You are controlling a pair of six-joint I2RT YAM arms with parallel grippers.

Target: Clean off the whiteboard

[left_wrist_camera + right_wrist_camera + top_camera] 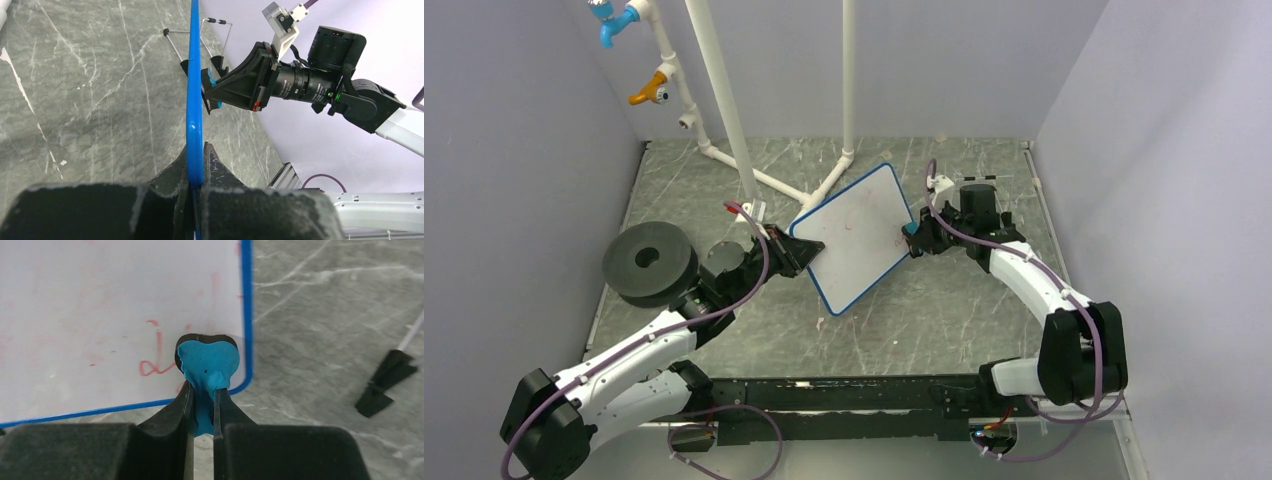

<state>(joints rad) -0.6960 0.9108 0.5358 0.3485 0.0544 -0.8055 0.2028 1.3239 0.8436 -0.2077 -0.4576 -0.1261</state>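
Note:
The whiteboard [856,235] is white with a thin blue rim and is held tilted above the table. My left gripper [807,247] is shut on its left edge; in the left wrist view the blue rim [194,100] runs edge-on between the fingers. My right gripper [914,238] is shut on a small blue eraser [208,362] with a black felt face, pressed to the board near its lower right corner. Red marks [155,362] and faint pink smears show on the board [100,305] beside the eraser. The eraser also shows in the left wrist view [209,90].
A silver wire easel stand [200,45] lies on the table behind the board. A black disc with a hole [650,262] sits at the left. White pipes [724,100] rise at the back. Grey walls close in the sides.

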